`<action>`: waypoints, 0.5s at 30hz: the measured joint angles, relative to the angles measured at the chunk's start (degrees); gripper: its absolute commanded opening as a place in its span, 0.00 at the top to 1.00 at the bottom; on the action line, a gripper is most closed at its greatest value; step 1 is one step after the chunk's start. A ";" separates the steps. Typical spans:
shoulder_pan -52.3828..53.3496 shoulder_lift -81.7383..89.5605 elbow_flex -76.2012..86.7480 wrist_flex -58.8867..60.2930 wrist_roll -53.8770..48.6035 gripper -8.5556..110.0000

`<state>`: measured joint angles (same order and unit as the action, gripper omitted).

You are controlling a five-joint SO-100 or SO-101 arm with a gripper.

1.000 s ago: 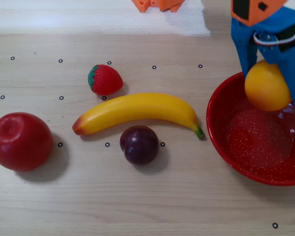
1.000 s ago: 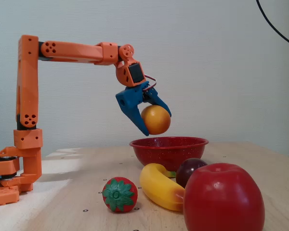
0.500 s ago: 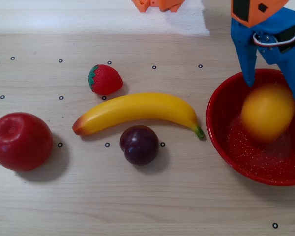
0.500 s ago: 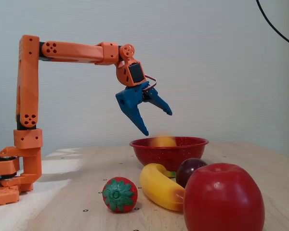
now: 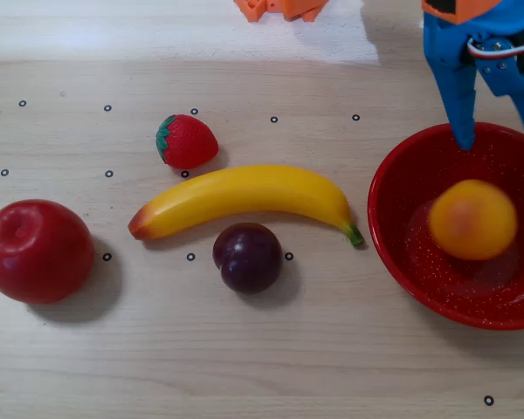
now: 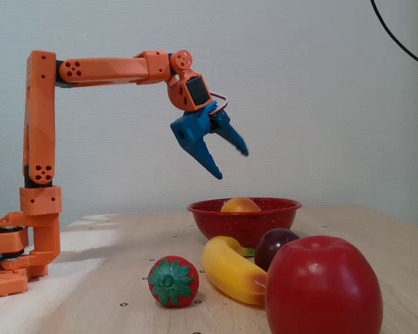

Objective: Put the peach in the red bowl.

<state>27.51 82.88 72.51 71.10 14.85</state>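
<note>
Your gripper [image 6: 232, 163] is spread open and empty, hanging in the air above the red bowl [image 6: 245, 221], fingers pointing down and clear of the rim in the fixed view. In the overhead view the blue fingers [image 5: 459, 92] come in from the top right edge, one tip over the bowl's [image 5: 402, 175] far rim. The peach [image 5: 472, 219] sits inside the bowl, a bit blurred, right of centre in the overhead view; from the side you only see its top [image 6: 240, 204] above the rim. The rest is on the table [image 5: 262, 349], outside the bowl: banana [image 5: 244, 196] just left of it with its stem end near the rim, plum [image 5: 247, 257] just below the banana, strawberry [image 5: 186, 141] above it, apple [image 5: 37, 250] far left, well apart from the bowl.
</note>
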 measured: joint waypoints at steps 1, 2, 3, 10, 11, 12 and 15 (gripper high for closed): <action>-0.62 0.70 0.00 0.00 0.09 0.78; -1.76 2.20 0.00 0.00 0.09 0.80; -3.08 3.87 0.00 0.53 0.09 0.83; -13.27 20.57 6.68 1.76 -2.46 0.93; -14.77 23.12 9.93 1.14 -2.64 0.93; -16.17 25.31 13.01 0.09 -3.16 0.93; -21.80 32.08 22.06 -1.49 -4.04 0.93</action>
<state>5.71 114.96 94.57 69.61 10.81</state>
